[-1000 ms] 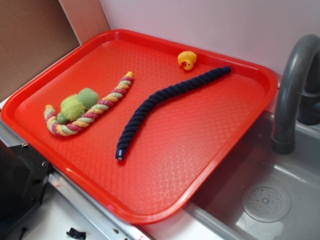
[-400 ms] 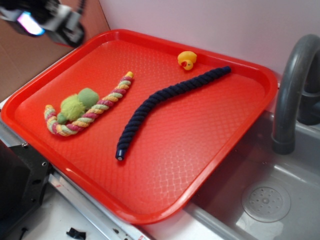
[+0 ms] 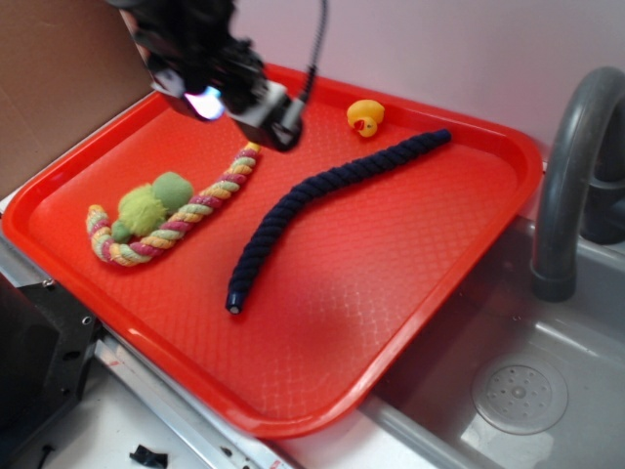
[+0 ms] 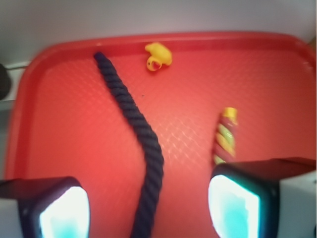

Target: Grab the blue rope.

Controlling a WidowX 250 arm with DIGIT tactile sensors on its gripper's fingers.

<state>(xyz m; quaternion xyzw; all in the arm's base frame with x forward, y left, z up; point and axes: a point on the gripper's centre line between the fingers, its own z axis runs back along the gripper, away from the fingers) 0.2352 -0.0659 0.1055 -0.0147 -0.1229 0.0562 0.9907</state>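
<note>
The blue rope (image 3: 322,200) is a long dark navy twisted rope. It lies diagonally across the red tray (image 3: 410,283), with its capped end near the front. My gripper (image 3: 239,98) hovers above the tray's back left, over the top end of the braided rope, left of the blue rope. It is open and empty. In the wrist view the blue rope (image 4: 138,134) runs down between the two glowing fingertips (image 4: 233,208), well below them, and the gripper (image 4: 148,208) stands wide apart around it.
A pink-yellow-green braided rope (image 3: 181,220) with green pom balls (image 3: 151,203) lies at the tray's left. A yellow rubber duck (image 3: 365,116) sits at the back. A grey faucet (image 3: 571,166) and sink (image 3: 518,391) are at the right.
My gripper has come in from the upper left and moved right and down over the tray, toward the blue rope. The ropes and duck have not moved.
</note>
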